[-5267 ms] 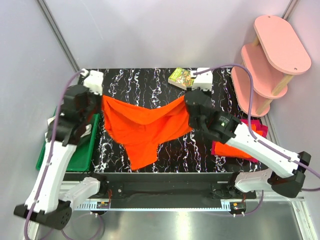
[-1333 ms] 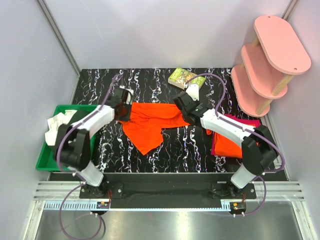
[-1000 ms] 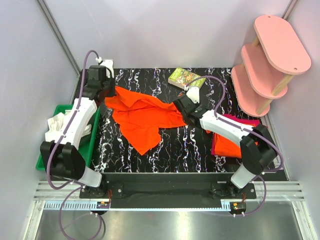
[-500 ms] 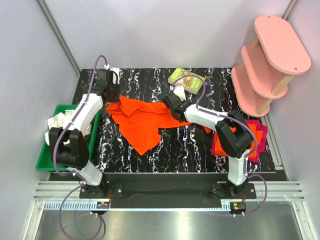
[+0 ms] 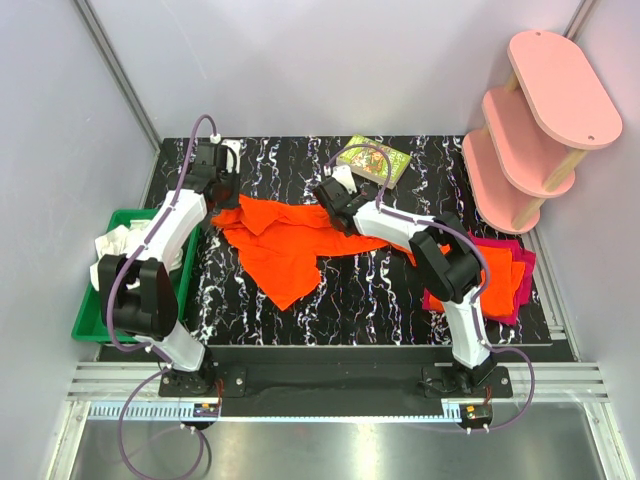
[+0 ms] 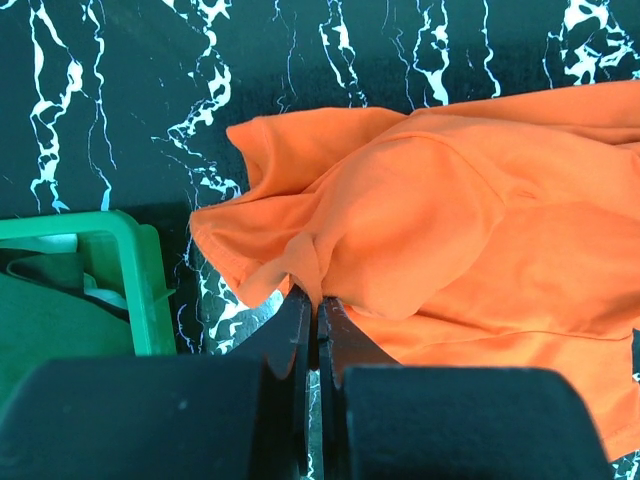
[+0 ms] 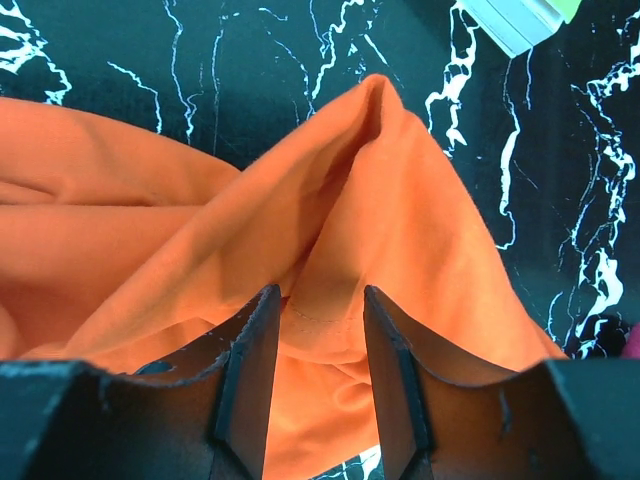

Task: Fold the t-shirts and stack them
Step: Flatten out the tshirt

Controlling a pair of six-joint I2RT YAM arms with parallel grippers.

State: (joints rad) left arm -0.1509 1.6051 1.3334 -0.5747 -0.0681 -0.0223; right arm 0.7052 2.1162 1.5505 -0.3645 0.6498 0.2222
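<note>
An orange t-shirt (image 5: 290, 240) lies crumpled across the middle of the black marbled table (image 5: 380, 300). My left gripper (image 5: 225, 200) is at the shirt's far left corner. In the left wrist view it (image 6: 318, 292) is shut on a small fold of the orange t-shirt (image 6: 450, 220). My right gripper (image 5: 335, 205) sits at the shirt's far right corner. Its jaws (image 7: 320, 295) stand apart, with a stitched hem of the orange t-shirt (image 7: 400, 240) lying loosely between them. A folded orange t-shirt (image 5: 490, 262) rests on a magenta one (image 5: 520, 280) at the right.
A green bin (image 5: 88, 318) holding white cloth (image 5: 108, 250) stands at the table's left edge, close to my left arm; its rim (image 6: 140, 270) shows in the left wrist view. A book (image 5: 380, 158) lies at the back. A pink shelf (image 5: 545, 120) stands far right.
Both grippers have come down toward the far side of the table, laying the shirt flatter. The right gripper slid left, and its jaws have parted from the cloth.
</note>
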